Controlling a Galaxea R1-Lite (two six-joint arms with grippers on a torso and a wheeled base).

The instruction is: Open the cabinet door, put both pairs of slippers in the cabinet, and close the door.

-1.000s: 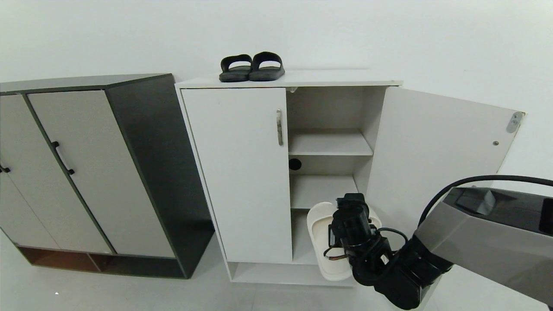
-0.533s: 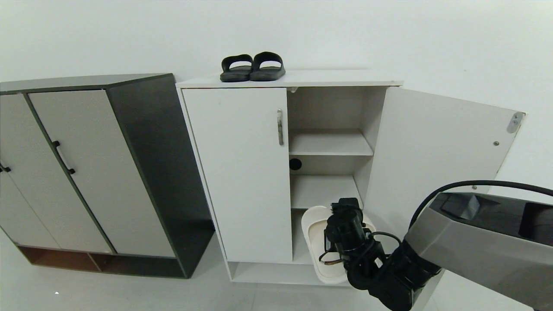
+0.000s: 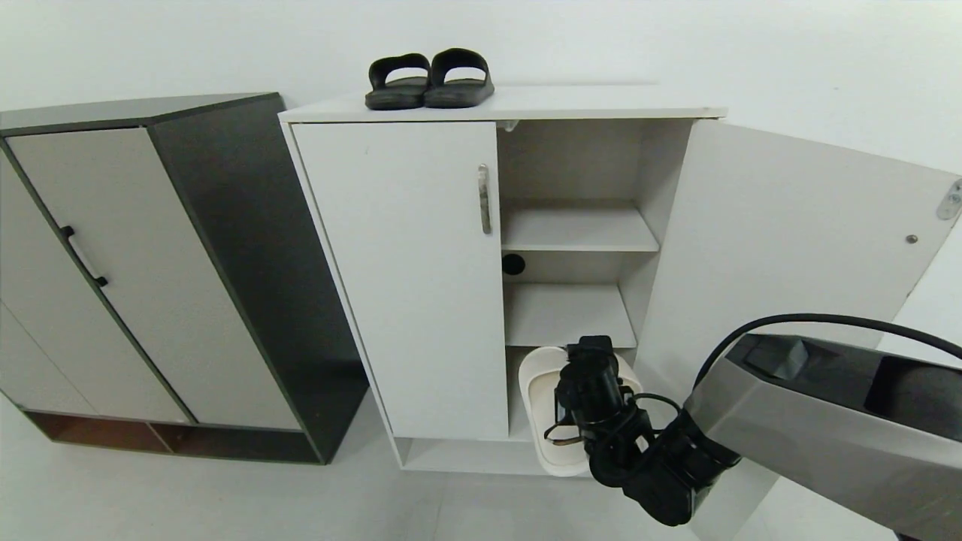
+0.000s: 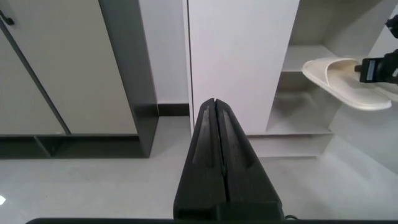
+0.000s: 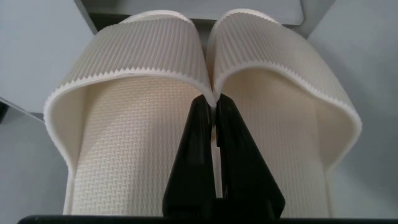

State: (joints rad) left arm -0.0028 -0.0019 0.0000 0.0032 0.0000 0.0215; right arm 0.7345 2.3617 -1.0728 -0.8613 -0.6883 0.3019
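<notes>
Right wrist view: pinching white slippers [image 5: 130, 118] by their meeting strap edges with fingers [image 5: 198, 134] of right gripper [image 5: 215, 106] at the open cabinet [image 3: 601, 101] lowest bay; stowing first pair; next, probably push deeper, set down, release, then fetch black slippers [image 3: 428, 79] from cabinet top.

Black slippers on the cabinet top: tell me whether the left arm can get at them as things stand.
Probably yes. The black slippers sit uncovered on the cabinet top; the left gripper is shut, empty, low before the closed door. It must rise; whether it reaches that high is unclear.
</notes>
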